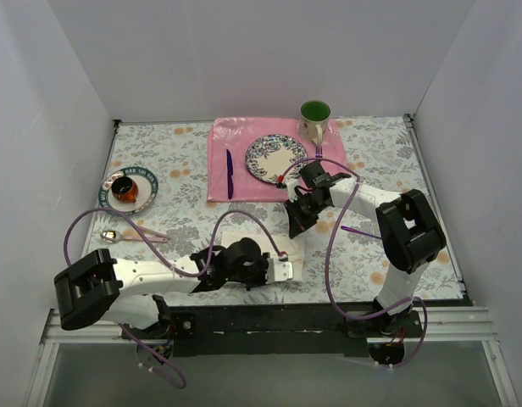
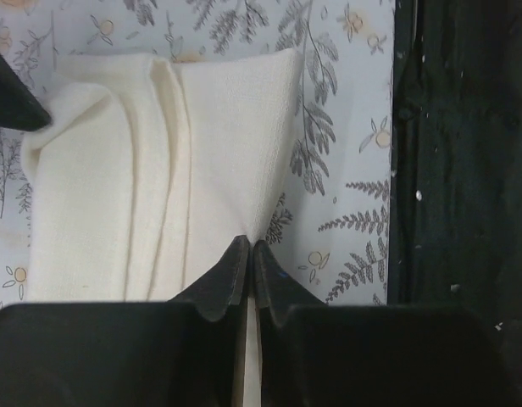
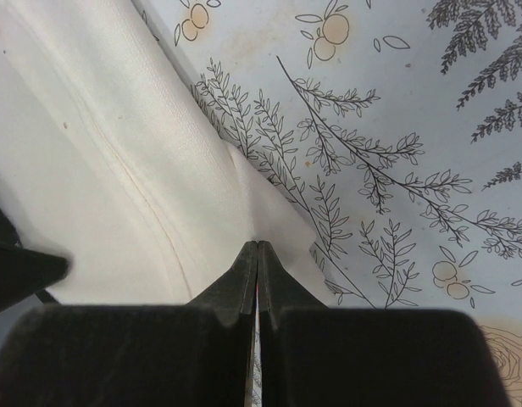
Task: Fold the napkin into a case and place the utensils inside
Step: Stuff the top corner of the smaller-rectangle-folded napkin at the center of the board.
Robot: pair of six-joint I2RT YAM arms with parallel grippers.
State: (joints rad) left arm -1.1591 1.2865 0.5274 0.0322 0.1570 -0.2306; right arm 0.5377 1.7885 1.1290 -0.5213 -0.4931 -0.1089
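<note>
The cream-white napkin [image 1: 242, 232] lies folded into layers on the near middle of the table, mostly under my arms. My left gripper [image 1: 290, 270] is shut on its near right edge; in the left wrist view the gripper [image 2: 248, 246] pinches the cloth [image 2: 142, 178]. My right gripper [image 1: 296, 225] is shut on the far right corner; in the right wrist view it [image 3: 258, 246] pinches the cloth [image 3: 100, 170]. The iridescent spoon [image 1: 111, 236] lies at the near left. A thin purple utensil [image 1: 359, 230] lies to the right, beside the right arm.
A pink placemat [image 1: 223, 140] at the back holds a patterned plate [image 1: 274, 158], a dark purple knife [image 1: 229, 174] and a dark purple fork [image 1: 319, 154]. A green mug [image 1: 314, 119] stands on its back right corner. A saucer with a dark cup [image 1: 127, 189] sits at the left. A black rail [image 2: 464, 170] runs along the near edge.
</note>
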